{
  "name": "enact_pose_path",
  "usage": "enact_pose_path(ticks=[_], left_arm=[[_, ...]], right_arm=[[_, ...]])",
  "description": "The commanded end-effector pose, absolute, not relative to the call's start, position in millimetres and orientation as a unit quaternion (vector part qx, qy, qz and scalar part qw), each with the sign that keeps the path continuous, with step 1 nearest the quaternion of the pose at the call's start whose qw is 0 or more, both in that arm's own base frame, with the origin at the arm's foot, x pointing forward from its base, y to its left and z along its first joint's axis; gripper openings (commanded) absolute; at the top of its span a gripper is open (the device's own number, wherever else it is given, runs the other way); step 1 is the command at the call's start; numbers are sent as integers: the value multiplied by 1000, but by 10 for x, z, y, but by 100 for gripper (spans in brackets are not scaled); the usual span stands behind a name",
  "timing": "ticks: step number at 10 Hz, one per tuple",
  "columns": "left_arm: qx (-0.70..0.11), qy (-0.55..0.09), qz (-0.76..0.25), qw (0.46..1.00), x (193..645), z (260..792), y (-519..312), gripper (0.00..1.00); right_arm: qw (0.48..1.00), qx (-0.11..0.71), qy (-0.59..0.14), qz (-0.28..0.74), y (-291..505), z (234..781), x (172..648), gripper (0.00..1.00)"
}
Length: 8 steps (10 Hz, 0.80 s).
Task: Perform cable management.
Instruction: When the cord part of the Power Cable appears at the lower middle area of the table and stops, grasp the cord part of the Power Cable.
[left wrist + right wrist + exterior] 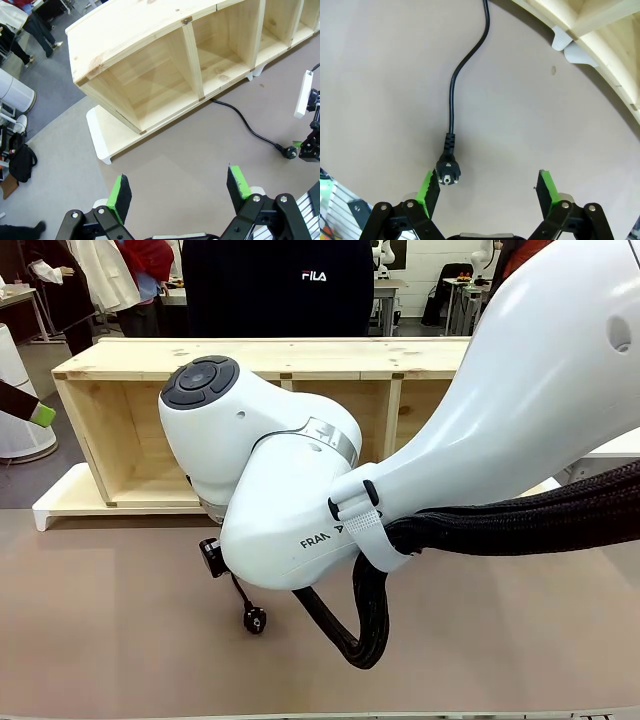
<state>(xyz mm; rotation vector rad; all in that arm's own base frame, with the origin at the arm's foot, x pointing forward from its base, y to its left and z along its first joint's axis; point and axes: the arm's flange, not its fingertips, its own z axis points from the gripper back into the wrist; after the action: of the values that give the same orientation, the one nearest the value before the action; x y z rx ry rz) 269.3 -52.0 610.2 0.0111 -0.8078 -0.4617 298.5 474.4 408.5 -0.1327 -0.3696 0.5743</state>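
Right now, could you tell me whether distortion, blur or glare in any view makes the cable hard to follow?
Front view: the right arm, close to the lens, hides most of the cable; left wrist view: wide-angle bowing of the wooden shelf, cable sharp; right wrist view: even light, plug crisp.

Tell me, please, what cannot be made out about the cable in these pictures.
- Right wrist view: the top edge cuts off the cable.
- Left wrist view: the cable's far end vanishes under the wooden shelf.
- Front view: the right arm covers the cable beyond its plug.
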Motion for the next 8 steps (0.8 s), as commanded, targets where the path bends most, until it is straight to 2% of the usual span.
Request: enact_pose_path(ticks=[1,3,8], left_arm=[[5,-393,-221,893,2711,6103,-520,100],[5,-393,-221,893,2711,6103,-520,100],[5,-393,-221,893,2711,6103,-520,100]], right_arm=[[942,-64,-178,279,4721,4081,2962,100],[940,-65,-181,281,4744,4085,2985,100],[929,-2,-163,331,4971,3853,3094,100]])
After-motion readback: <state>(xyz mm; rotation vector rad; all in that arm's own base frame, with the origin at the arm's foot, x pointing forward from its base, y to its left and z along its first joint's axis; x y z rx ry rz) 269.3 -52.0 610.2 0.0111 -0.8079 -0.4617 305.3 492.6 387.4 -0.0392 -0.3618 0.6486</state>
